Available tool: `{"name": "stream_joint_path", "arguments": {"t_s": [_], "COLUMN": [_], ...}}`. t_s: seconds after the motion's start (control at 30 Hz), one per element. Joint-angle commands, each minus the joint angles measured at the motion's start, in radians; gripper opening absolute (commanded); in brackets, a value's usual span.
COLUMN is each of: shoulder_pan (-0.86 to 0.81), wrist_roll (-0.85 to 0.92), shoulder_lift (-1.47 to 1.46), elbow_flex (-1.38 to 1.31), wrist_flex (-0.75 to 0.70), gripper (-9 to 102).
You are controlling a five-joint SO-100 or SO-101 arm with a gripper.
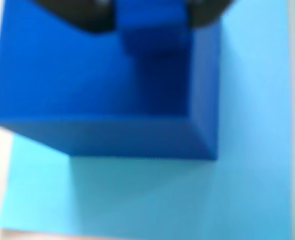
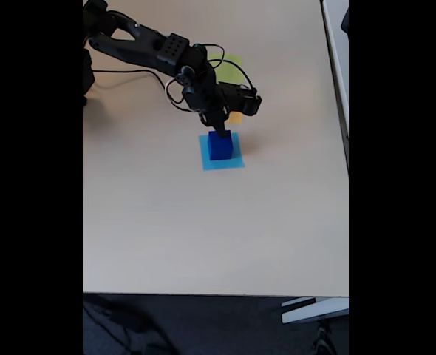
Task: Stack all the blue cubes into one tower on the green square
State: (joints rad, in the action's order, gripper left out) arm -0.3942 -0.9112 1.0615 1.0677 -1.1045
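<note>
The hand (image 2: 216,127) is gripping a small blue cube (image 1: 150,25) directly over the large cube (image 1: 97,85), which is sitting on the light-blue square (image 1: 247,150).

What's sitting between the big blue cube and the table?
The light-blue square: in the fixed view the big blue cube rests on it, and the wrist view shows the same sheet spreading out under the cube.

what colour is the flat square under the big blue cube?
Light blue. The flat square under the big blue cube shows best in the wrist view.
</note>
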Motion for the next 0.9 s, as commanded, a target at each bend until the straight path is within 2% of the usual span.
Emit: {"name": "stream_joint_path", "arguments": {"t_s": [0.0,0.17,0.4,0.63,0.87], "shoulder_pan": [0.015,0.049,0.114,0.193,0.244], "wrist_roll": [0.014,-0.002,-0.161,-0.311,-0.390], "shoulder_lift": [0.101,0.137,0.178,0.169,0.149], "elbow_flex": [-0.071,-0.192,-0.268,-0.202,-0.160], "wrist_flex": [-0.025,-0.129,-0.239,-0.235,-0.222], "gripper": [0,0,0,0,0]}}
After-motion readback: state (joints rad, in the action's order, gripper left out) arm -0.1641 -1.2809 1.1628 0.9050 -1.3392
